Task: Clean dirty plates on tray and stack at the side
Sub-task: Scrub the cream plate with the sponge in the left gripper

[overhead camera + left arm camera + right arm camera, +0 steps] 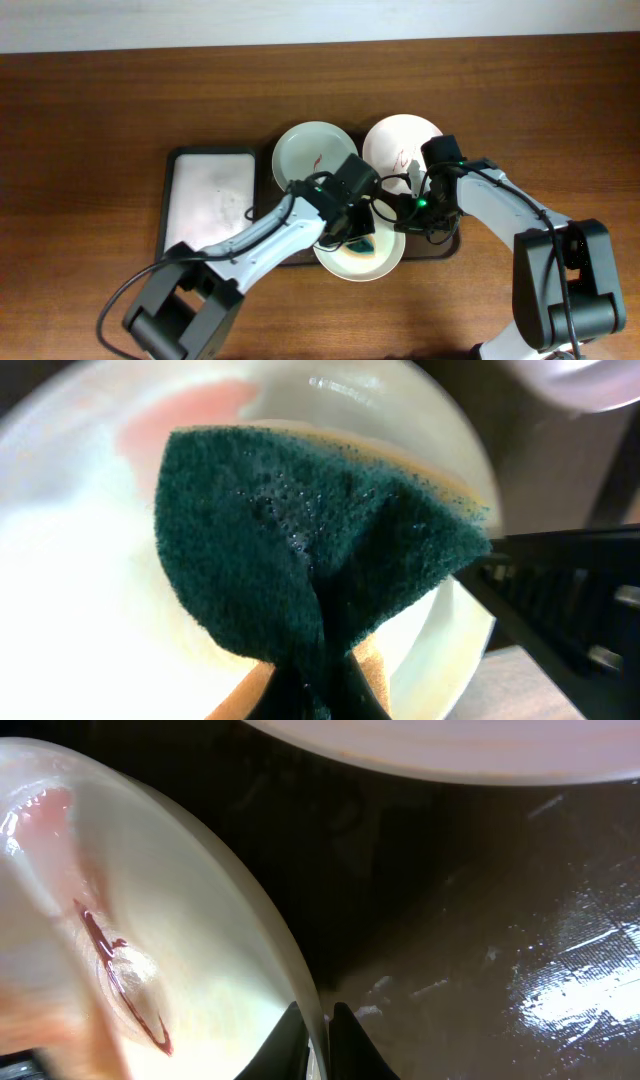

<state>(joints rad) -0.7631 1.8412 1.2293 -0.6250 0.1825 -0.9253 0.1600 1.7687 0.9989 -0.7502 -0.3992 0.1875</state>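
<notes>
A white plate [385, 262] with a red scribble [120, 970] lies at the front of the dark brown tray [445, 246]. My left gripper [356, 236] is shut on a green sponge [310, 530] and presses it onto this plate [70, 560]. My right gripper [397, 214] is shut on the plate's rim [318, 1020] at its right side. A pale green plate [305, 150] and a pinkish white plate [400, 138], both with red marks, sit at the back of the tray.
A smaller white-lined tray [208, 195] lies left of the brown tray. The wet brown tray floor [500, 920] shows in the right wrist view, with the pinkish plate's edge [450, 745] above. The right gripper's black body [570, 610] is close to the sponge.
</notes>
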